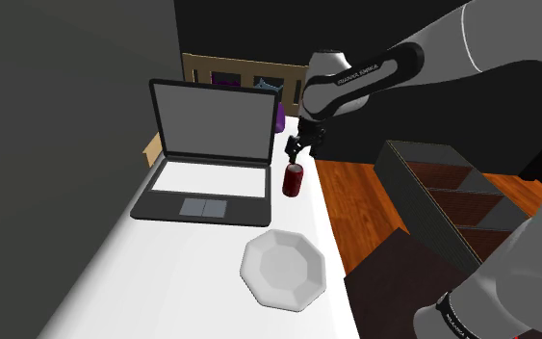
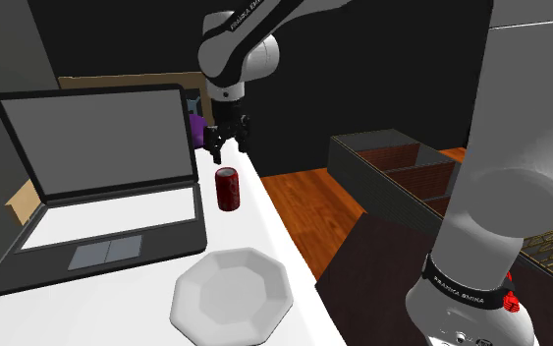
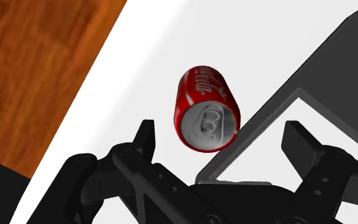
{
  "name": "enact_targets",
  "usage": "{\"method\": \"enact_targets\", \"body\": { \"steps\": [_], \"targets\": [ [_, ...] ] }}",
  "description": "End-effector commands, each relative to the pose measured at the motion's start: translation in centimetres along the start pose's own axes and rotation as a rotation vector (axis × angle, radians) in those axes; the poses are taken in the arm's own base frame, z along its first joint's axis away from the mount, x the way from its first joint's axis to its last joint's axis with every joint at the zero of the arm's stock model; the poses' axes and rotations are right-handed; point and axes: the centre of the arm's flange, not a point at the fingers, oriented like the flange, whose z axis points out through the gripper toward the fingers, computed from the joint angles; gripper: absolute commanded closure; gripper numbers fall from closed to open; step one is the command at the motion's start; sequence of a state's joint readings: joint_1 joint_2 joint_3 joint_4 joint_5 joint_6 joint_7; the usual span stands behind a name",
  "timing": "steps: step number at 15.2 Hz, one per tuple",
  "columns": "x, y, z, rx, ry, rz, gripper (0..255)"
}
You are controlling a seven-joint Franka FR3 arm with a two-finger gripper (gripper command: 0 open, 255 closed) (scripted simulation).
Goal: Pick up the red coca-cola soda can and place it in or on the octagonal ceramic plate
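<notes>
The gripper (image 2: 223, 152), fingers spread and empty, hovered above the upright red soda can (image 2: 227, 189) beside the laptop (image 2: 107, 197); a straight descent straddling it would serve best.

Lit softly and evenly; hard to tell from which side. Brightest on the flat white table top (image 1: 163, 279), almost glowing. Dim on the plain dark grey wall (image 1: 57, 87) at the shoulder view's left. Pure black in the black area (image 1: 240, 29) behind the table. Streaked with a pale shine along the round white shell of the robot arm (image 1: 432, 53). Shaded in light and darker grey wedges across the white eight-sided plate (image 1: 284, 270). Dull and dark on the red soda can (image 1: 294, 180) from far off, but bright red from the wrist, with a soft gleam on its silver top (image 3: 209, 125). Warm and orange on the brown wooden floor (image 3: 37, 63).
</notes>
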State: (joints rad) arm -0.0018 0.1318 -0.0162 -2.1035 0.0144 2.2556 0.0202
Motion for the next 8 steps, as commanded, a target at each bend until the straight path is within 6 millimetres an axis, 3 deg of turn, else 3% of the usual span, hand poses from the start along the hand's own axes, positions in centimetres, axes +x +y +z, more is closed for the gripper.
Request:
{"method": "enact_targets", "body": {
  "steps": [1, 3, 8],
  "targets": [
    [1.9, 0.1, 2.3, -0.006, -0.011, -0.006, 0],
    [3.2, 0.0, 4.0, -0.011, -0.020, -0.010, 0],
    [3.2, 0.0, 6.7, -0.011, -0.020, -0.010, 0]
  ]
}}
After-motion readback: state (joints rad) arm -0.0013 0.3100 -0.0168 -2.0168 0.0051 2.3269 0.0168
